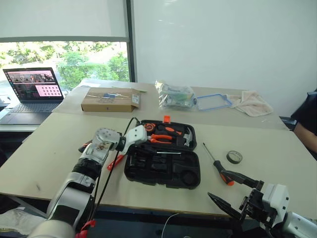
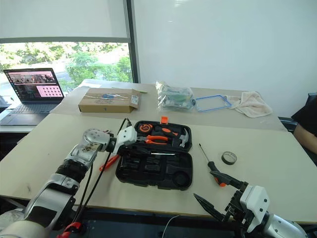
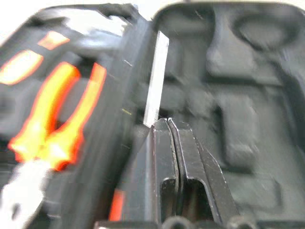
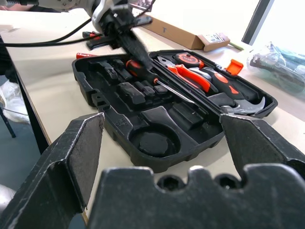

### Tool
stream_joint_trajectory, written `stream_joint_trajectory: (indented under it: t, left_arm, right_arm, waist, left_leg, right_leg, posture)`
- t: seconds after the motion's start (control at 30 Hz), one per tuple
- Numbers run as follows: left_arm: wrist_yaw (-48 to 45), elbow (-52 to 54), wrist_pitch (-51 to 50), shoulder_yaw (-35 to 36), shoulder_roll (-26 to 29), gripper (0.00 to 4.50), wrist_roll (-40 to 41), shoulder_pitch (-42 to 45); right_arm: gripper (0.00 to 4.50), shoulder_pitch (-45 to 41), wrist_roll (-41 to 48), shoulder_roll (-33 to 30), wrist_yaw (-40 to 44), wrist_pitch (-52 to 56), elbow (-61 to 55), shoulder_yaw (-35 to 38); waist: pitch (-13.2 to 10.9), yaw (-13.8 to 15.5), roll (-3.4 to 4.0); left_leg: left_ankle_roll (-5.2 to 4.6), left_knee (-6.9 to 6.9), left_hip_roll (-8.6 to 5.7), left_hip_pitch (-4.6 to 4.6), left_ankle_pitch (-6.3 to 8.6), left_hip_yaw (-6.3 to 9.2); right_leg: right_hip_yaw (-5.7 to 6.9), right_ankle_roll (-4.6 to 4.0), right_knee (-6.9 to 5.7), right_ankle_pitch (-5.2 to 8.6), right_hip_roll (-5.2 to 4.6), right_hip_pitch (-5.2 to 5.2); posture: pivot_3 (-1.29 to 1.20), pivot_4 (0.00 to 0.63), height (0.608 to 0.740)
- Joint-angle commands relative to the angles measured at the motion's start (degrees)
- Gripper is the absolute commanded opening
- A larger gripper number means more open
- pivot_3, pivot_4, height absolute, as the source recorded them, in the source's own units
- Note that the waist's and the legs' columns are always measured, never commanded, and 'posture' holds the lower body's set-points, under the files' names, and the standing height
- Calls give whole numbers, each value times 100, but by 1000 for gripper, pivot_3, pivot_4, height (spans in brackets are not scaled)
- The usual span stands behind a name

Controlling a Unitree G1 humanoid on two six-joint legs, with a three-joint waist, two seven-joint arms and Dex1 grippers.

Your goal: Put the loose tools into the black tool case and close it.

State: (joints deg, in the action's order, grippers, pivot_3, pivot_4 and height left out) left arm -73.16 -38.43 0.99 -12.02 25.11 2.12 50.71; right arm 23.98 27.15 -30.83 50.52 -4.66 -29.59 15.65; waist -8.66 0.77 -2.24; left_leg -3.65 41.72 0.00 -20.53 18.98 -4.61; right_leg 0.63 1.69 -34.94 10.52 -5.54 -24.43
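The black tool case (image 1: pixel 190 171) lies open in the middle of the table, with an orange latch (image 1: pixel 167 119) on its far edge. My left gripper (image 4: pixel 136 50) reaches over the case's left side, shut. Its tips rest at a long screwdriver (image 4: pixel 167 86) lying across the near half, and I cannot tell if they grip it. A second screwdriver (image 1: pixel 216 163) lies on the table right of the case. An orange-and-black tool (image 1: pixel 115 161) sits left of the case, partly under my left arm. My right gripper (image 1: pixel 216 184) hangs open near the table's front edge, holding nothing.
Orange-handled pliers (image 1: pixel 161 139) and a hammer (image 1: pixel 186 136) sit in the case's far half. A black tape roll (image 1: pixel 234 157) lies to the right. At the back are a cardboard box (image 1: pixel 110 99), a laptop (image 1: pixel 34 89), a plastic bag (image 1: pixel 176 95) and a cloth (image 1: pixel 253 102). A person (image 1: pixel 308 124) sits at the right edge.
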Motion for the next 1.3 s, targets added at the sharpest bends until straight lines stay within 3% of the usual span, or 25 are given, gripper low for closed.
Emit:
stream_joint_trajectory:
  t: [0.03,0.37,0.67,0.83,0.97,1.1,1.23,1.3]
  left_arm:
    - [187,8,70,34,-42,71,-52,58]
    - [313,-125,36,-329,-28,71,-485,-169]
    - [462,-55,-919,-597,-144,71,-680,-357]
    - [366,340,160,336,-84,71,239,-625]
    - [-113,978,560,1207,412,1063,1151,-1183]
    - [-915,1379,638,1769,1298,2463,1689,-2279]
    - [-915,1524,450,2375,1863,3959,2030,-3140]
    - [-885,1545,393,2751,2075,4433,2193,-3627]
  right_arm:
    - [4500,-39,20,32,-31,-176,-142,7]
    - [4500,-161,32,-7,-22,-157,-72,-3]
    - [4500,-222,60,-11,-29,-118,-62,-2]
    - [4500,47,337,-10,-169,97,-236,317]
    - [4500,657,546,-85,-66,172,-277,808]
    - [4500,1175,423,-22,-26,10,-37,1299]
    - [4500,1562,247,6,-43,50,103,1497]
    - [4500,1600,97,-76,-376,501,61,1493]
  waist:
    - [0,-5,0]
    - [-1,-8,1]
    - [6,-7,9]
    - [21,-9,38]
    - [18,-25,39]
    - [24,-82,52]
    - [24,-56,58]
    - [23,-20,58]
  left_leg:
    - [-1,0,0,0,1,0]
    - [-3,0,0,3,2,0]
    - [-3,0,2,23,2,-1]
    - [-3,-5,4,24,3,-1]
    - [-1,-15,8,-5,2,-1]
    - [23,-20,12,-52,-11,-2]
    - [13,-42,6,-44,-5,-10]
    - [7,-40,3,-48,0,-8]
  right_leg:
    - [-1,0,0,0,0,0]
    - [0,0,1,0,0,3]
    - [-3,1,-1,1,0,21]
    - [-6,1,-1,2,-4,15]
    - [-2,-4,-5,0,-12,-24]
    - [2,-10,-6,-3,-13,-77]
    - [9,-10,6,1,-25,-74]
    - [20,-9,8,1,-38,-74]
  posture:
    - [0,150,740]
    - [0,150,740]
    - [0,150,740]
    - [0,150,740]
    - [0,150,740]
    - [0,150,740]
    - [0,150,740]
    - [0,150,740]
